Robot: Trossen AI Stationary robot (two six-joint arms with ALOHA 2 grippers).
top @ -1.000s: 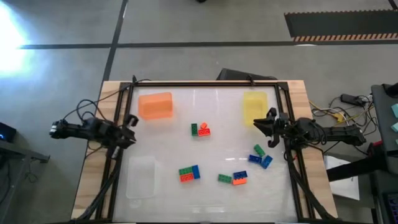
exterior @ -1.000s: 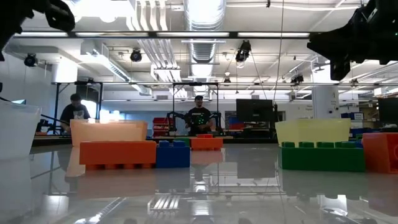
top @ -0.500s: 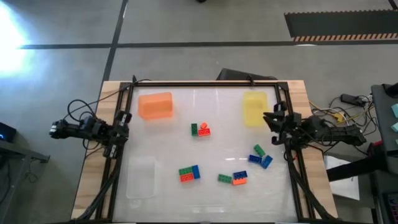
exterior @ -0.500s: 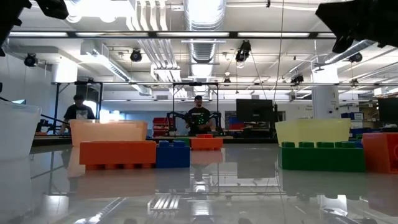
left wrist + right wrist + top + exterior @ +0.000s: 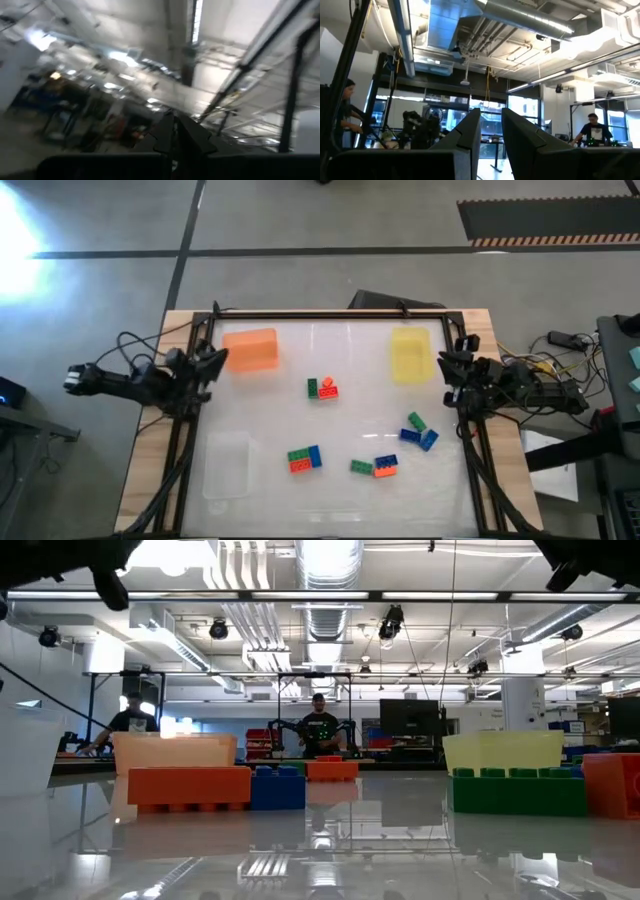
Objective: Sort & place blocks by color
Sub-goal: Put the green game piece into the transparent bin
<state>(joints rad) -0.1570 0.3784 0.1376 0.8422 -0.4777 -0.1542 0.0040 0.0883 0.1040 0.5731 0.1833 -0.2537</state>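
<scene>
While both grippers hang empty, left gripper (image 5: 212,360) shut, right gripper (image 5: 447,366) narrowly parted, three trays, twelve blocks (image 5: 322,388).

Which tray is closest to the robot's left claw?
The orange tray. It sits right next to the left claw, while the yellow tray is across the table and the clear tray is farther down.

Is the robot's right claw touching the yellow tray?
Apart. The high view shows bare table between the right gripper and the yellow tray.
</scene>
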